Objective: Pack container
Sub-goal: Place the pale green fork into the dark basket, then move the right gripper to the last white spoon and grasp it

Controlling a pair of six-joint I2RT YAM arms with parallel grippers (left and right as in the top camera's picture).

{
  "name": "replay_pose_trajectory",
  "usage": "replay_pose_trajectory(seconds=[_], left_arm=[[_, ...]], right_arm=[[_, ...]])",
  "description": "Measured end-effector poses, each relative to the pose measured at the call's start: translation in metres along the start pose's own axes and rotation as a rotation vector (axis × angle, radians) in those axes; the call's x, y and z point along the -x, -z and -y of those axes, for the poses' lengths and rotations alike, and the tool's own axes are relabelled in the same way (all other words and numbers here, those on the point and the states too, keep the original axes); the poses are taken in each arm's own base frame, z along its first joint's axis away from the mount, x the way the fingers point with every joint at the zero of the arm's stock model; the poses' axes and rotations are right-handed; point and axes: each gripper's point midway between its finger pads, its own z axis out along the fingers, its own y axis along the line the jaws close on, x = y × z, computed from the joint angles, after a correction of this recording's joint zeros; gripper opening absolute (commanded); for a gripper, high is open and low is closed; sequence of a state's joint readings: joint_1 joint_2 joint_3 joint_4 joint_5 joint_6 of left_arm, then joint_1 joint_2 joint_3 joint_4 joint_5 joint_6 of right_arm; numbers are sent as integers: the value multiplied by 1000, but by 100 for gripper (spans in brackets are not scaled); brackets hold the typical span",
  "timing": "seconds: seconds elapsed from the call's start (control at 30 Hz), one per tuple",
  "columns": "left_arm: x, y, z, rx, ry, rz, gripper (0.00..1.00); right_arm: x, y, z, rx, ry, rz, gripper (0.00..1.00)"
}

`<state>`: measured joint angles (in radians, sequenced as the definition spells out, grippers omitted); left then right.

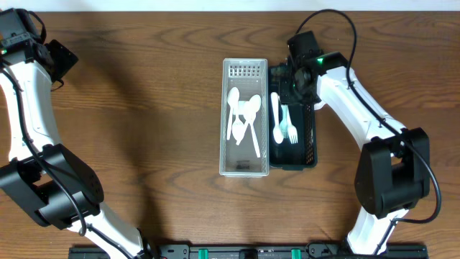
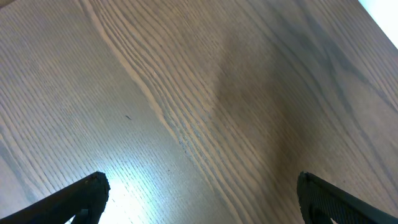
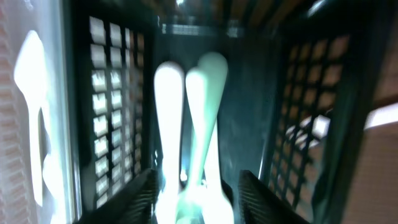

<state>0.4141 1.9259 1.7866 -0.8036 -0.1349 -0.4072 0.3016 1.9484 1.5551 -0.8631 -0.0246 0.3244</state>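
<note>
A clear slotted container (image 1: 224, 108) holds several white spoons (image 1: 243, 115). Right beside it, a dark basket (image 1: 310, 144) holds a white spoon and white and pale green forks (image 1: 282, 122). My right gripper (image 1: 289, 80) is at the far end of the dark basket. In the right wrist view its fingers (image 3: 196, 199) are open, well above the basket's floor, with two white utensil handles (image 3: 199, 112) between them. A white spoon (image 3: 31, 93) shows past the basket's left wall. My left gripper (image 1: 63, 59) is at the far left of the table, open and empty (image 2: 199, 199) over bare wood.
The wooden table (image 1: 144, 129) spreads to the left of the containers. The two containers stand side by side, touching. The right arm's cable (image 1: 338, 21) loops over the far edge.
</note>
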Motion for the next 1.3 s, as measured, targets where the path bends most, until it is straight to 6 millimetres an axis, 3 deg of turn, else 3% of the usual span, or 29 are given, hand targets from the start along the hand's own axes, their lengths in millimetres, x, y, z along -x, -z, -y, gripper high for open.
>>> replay_pose_trajectory(seconds=[0.13, 0.27, 0.43, 0.5, 0.57, 1.0, 1.2, 1.3], left_arm=[[0, 0, 0, 0, 0, 0, 98], [0, 0, 0, 0, 0, 0, 98], [0, 0, 0, 0, 0, 0, 98], [0, 0, 0, 0, 0, 1, 98], [0, 0, 0, 0, 0, 1, 98], [0, 0, 0, 0, 0, 0, 98], [0, 0, 0, 0, 0, 0, 98], [0, 0, 0, 0, 0, 0, 98]], right_arm=[[35, 20, 14, -15, -43, 124, 64], [62, 45, 75, -88, -207, 216, 59], [53, 53, 180, -188, -529, 195, 54], [44, 50, 207, -204, -636, 173, 57], [37, 42, 219, -209, -703, 143, 60], [7, -55, 186, -148, -872, -81, 59], [7, -69, 176, -130, -879, -99, 55], [7, -70, 172, -129, -879, -100, 40]])
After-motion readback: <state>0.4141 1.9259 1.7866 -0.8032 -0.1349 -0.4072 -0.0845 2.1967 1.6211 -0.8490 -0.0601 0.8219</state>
